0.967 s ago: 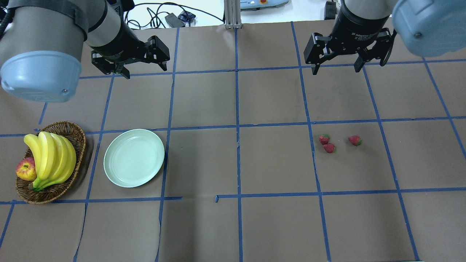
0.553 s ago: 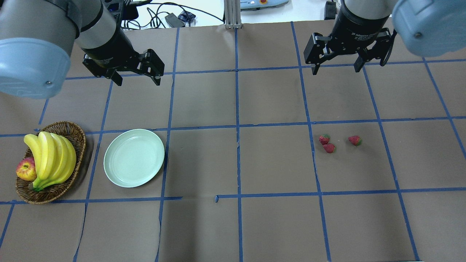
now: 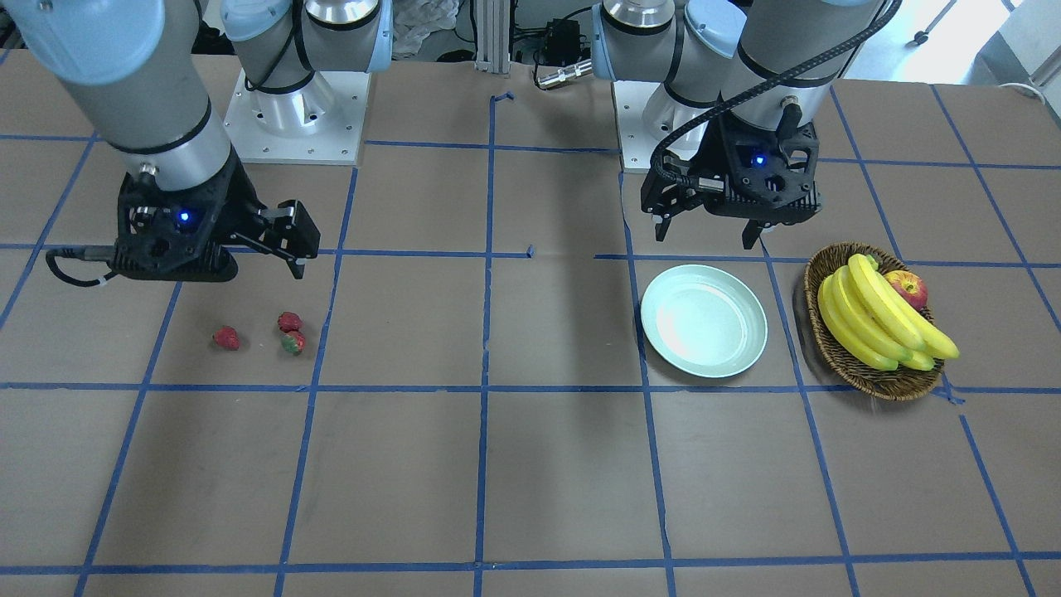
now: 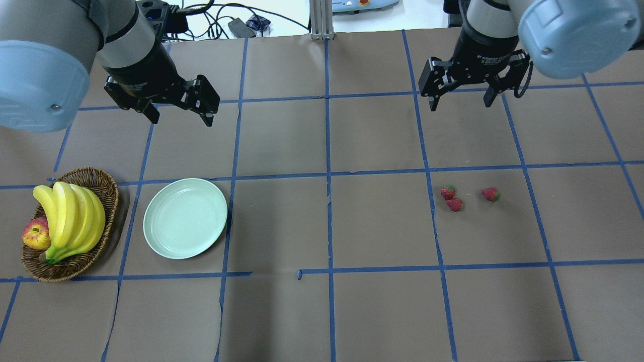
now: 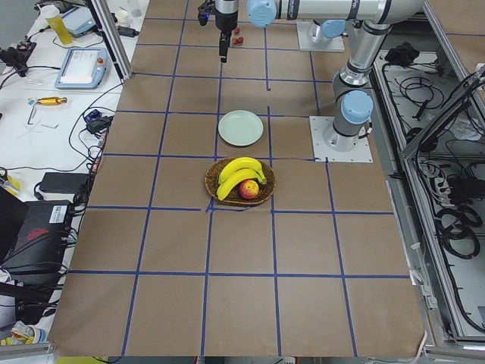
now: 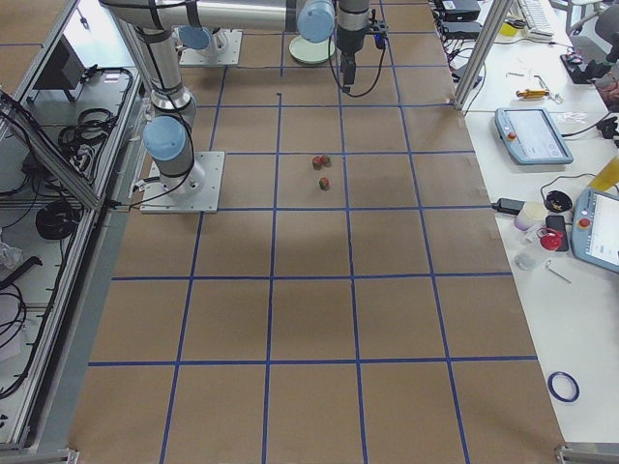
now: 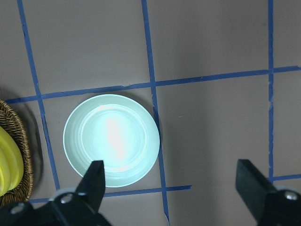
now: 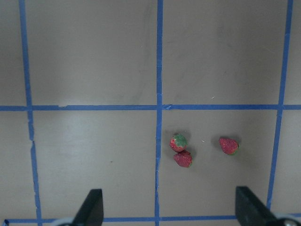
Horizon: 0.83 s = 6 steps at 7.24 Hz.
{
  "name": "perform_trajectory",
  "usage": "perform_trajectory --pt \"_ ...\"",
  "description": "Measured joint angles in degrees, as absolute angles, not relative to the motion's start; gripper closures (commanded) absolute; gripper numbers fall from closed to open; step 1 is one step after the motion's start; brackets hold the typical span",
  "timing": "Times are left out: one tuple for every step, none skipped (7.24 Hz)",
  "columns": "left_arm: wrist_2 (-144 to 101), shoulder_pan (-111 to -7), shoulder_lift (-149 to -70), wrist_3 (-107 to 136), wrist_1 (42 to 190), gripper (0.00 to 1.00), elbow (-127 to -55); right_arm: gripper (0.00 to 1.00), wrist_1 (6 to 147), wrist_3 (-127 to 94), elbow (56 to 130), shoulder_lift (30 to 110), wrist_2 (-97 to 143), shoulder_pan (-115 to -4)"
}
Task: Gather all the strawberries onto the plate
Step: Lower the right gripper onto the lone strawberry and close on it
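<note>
Progress: nothing collected yet; all three strawberries (image 4: 455, 204) lie on the surface (image 4: 377, 226), well apart from the plate (image 4: 185, 218).
Plate: empty, just beside the basket (image 4: 103, 177).
Basket: bananas (image 4: 75, 216) and an apple (image 4: 35, 235).
Left end effector (image 4: 181, 118): released, empty, hovering near the plate.
Right end effector (image 4: 460, 103): released, empty, hovering near the strawberries.
Remaining: three pickups, three drops.

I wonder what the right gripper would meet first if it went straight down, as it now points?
Most likely bare table paper. The right gripper, open, points straight down, and the strawberries sit just off its line in the wrist view. Depth is unclear, so it might clip them.
</note>
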State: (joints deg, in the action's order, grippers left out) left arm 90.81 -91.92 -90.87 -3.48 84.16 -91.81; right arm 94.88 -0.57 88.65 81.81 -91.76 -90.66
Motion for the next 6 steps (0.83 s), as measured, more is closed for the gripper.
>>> perform_trajectory --pt "90.83 -91.93 -90.86 -3.58 84.19 0.0 -92.14 0.0 98.8 1.43 91.93 79.92 -91.65 -89.01" --pt "90.81 -91.93 -90.83 -3.6 84.2 0.0 -92.45 0.0 104.64 5.22 96.85 78.84 -91.48 -87.6" --pt "90.8 -91.93 -90.81 -3.58 84.2 0.0 -92.63 0.0 111.75 9.13 102.87 78.18 -91.51 -86.21" --pt "90.8 -91.93 -90.8 -3.49 84.2 0.0 -92.71 0.0 116.32 13.04 107.84 77.98 -91.74 -83.89" --pt "90.77 -91.95 -90.74 -3.35 84.2 0.0 -92.97 0.0 118.28 17.16 111.55 78.08 -91.99 -79.96" --pt "90.69 -91.99 -90.61 -3.26 84.18 0.0 -93.46 0.0 119.0 19.81 114.07 78.21 -92.03 -76.16"
